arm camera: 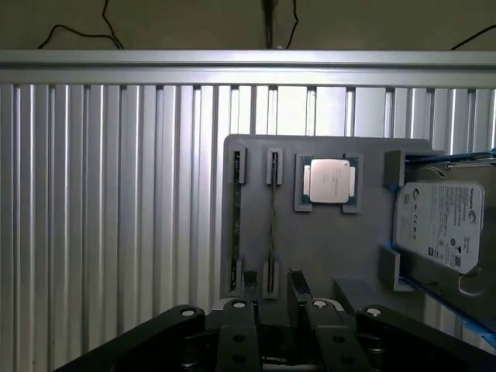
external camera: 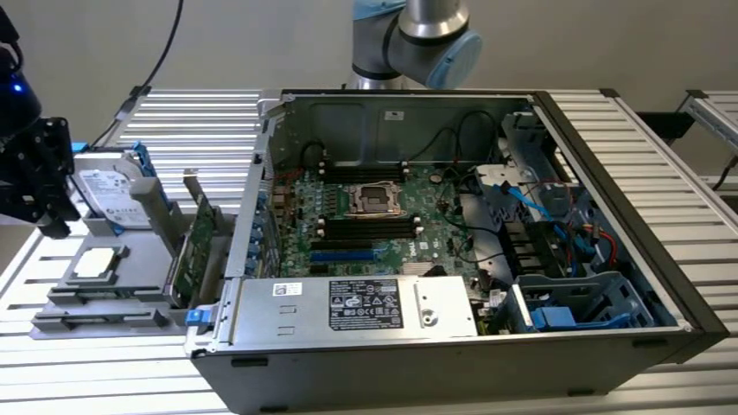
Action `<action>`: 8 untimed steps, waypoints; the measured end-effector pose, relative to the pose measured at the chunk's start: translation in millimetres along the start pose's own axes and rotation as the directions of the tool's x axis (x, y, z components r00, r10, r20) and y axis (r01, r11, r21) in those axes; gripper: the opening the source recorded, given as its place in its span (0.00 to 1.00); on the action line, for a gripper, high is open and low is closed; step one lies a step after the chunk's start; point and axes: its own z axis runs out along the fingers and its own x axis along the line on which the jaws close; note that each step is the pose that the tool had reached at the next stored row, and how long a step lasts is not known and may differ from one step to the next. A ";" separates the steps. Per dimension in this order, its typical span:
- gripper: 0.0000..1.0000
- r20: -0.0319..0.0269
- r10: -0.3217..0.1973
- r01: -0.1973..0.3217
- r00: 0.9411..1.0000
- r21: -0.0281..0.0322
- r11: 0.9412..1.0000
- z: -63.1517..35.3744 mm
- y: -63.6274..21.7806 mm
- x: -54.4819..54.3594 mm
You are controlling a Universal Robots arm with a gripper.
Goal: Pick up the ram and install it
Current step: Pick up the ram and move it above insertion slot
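Observation:
Two ram sticks stand on edge in narrow slots of a grey holder (arm camera: 325, 248): one ram stick (arm camera: 236, 221) and a thinner-looking one (arm camera: 273, 225) beside it. In the wrist view my gripper (arm camera: 273, 301) hovers above the holder, open, its gap in line with the second stick and nothing between the fingers (arm camera: 239, 310). In the exterior view the gripper (external camera: 48, 199) hangs over the holder (external camera: 104, 303) at the exterior view's left, away from the open computer case (external camera: 461, 363). The motherboard's black memory slots (external camera: 366, 226) lie inside the case.
On the holder also sit a processor chip (arm camera: 328, 180), a hard drive (arm camera: 438, 225) and an upright green expansion card (external camera: 199, 251). The case holds a power supply (external camera: 358, 304), cables and a blue drive cage (external camera: 576, 303). Ribbed aluminium table (arm camera: 116, 194) surrounds everything.

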 end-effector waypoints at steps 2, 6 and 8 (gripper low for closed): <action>0.30 0.000 0.000 0.000 1.000 0.000 1.000 3.7 0.8 0.4; 0.30 0.000 0.000 0.000 1.000 0.000 1.000 11.2 2.2 2.6; 0.30 0.000 0.000 0.000 1.000 0.000 1.000 14.9 2.8 4.0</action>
